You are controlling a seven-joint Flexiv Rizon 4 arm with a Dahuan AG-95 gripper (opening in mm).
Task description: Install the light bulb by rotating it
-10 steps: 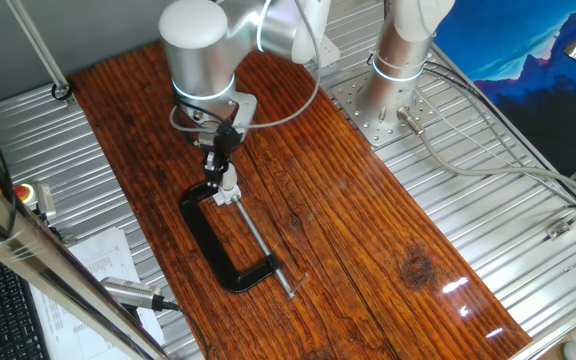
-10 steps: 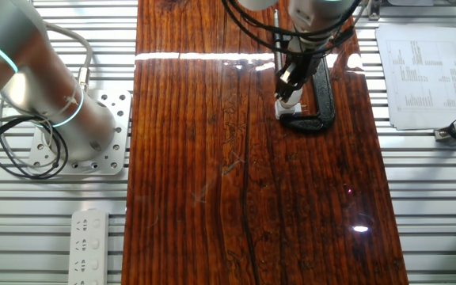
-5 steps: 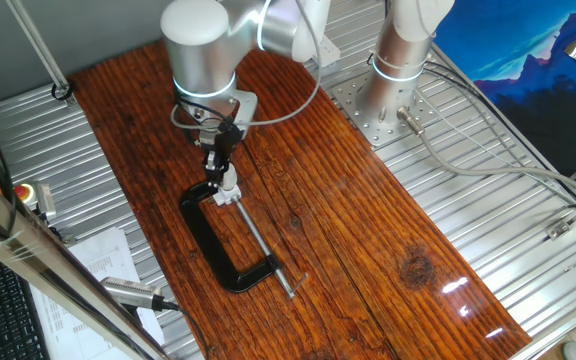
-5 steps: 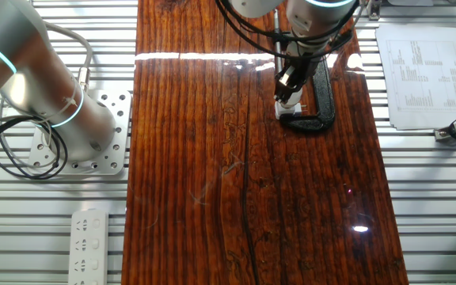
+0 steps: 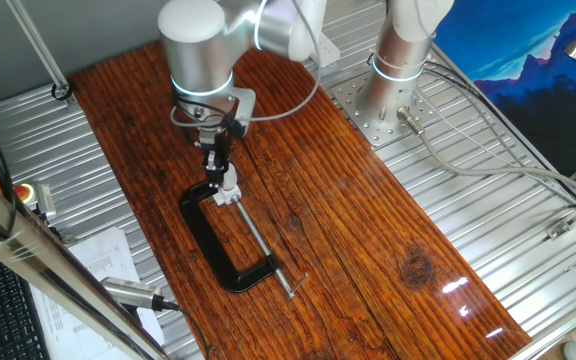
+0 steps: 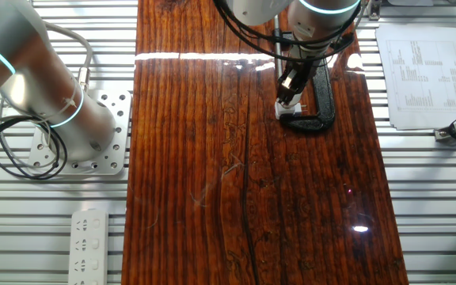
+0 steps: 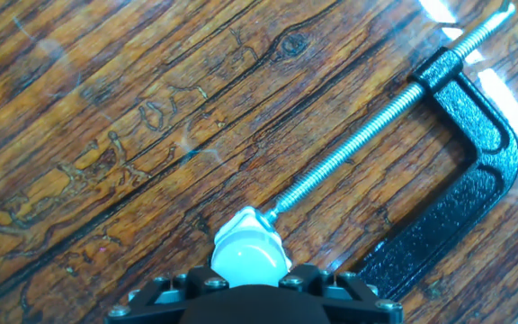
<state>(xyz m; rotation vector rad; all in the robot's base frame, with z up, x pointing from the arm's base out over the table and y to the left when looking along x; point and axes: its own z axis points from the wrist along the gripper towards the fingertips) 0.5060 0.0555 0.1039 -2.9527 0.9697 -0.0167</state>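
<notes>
The light bulb (image 7: 251,262) is a small white frosted dome sitting on top of the white socket block (image 7: 246,225). My gripper (image 7: 251,274) is shut on it, with a dark finger on each side. The socket block is held at the screw end of a black C-clamp (image 7: 477,176) lying flat on the wooden board. In one fixed view my gripper (image 5: 224,170) points straight down onto the white socket block (image 5: 229,190). In the other fixed view my gripper (image 6: 291,85) stands over the same white block (image 6: 288,105). In both of these views the fingers hide part of the bulb.
The black C-clamp (image 5: 212,243) with its long threaded rod (image 5: 258,240) lies on the dark wooden board (image 5: 348,230). A second arm's silver base (image 5: 393,70) stands at the back. Papers (image 6: 418,75) and a power strip (image 6: 89,245) lie off the board.
The wrist has turned a little about its own axis while staying over the socket. The clamp and socket have not moved.
</notes>
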